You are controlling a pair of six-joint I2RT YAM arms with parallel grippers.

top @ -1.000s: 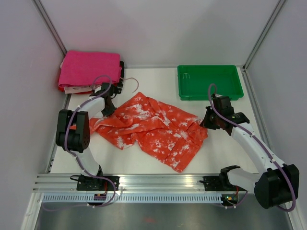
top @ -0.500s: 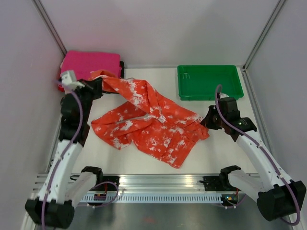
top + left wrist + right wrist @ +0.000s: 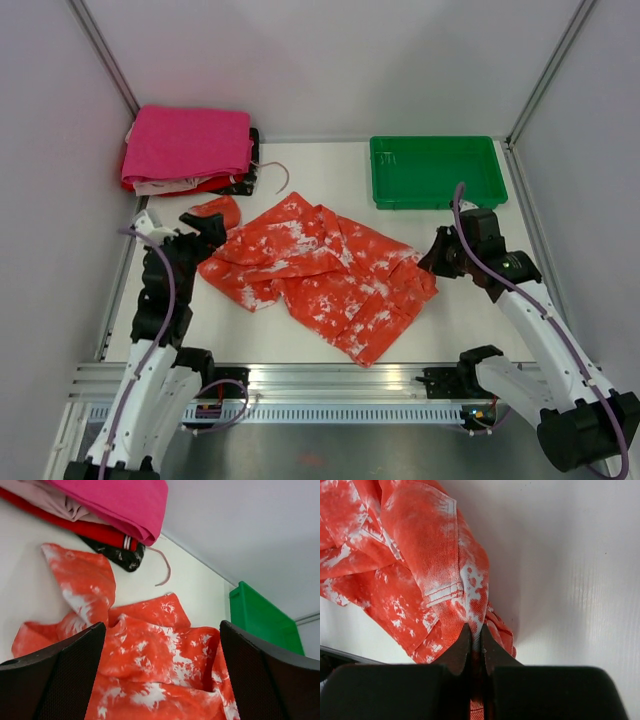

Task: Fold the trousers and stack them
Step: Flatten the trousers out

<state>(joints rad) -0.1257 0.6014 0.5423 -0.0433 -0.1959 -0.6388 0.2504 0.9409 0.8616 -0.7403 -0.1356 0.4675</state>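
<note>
— What is the cloth looking like?
— The trousers [image 3: 320, 275] are lying crumpled in the middle of the table [image 3: 330, 165]. They are a thin woven orange-red fabric mottled with white, and stitched seams are showing in the right wrist view. One narrow end is curling off toward the back left, near the stack [image 3: 188, 145].
— And the stack?
— Folded garments are sitting in the back left corner, a smooth pink one on top, with red and dark layers peeking out below. A thin cord [image 3: 281, 178] is looping out beside them. A green plastic tray [image 3: 435, 170], rectangular with a raised rim, is sitting at the back right, apart from the trousers.
— How are the arms standing?
— The left arm is rising from its base and bending over the table's left side, its wrist pointing toward the back right. The right arm is stretching forward from the near right and angling inward, its wrist tipping down to the trousers' right edge.
— What are the grippers doing?
— The left gripper [image 3: 205, 228] is hanging spread wide above the trousers' left end, its dark textured fingers [image 3: 65, 680] well apart and gripping nothing. The right gripper [image 3: 476, 630] is pinching a raised ridge of the fabric, its fingers pressing together with only cloth between them.
</note>
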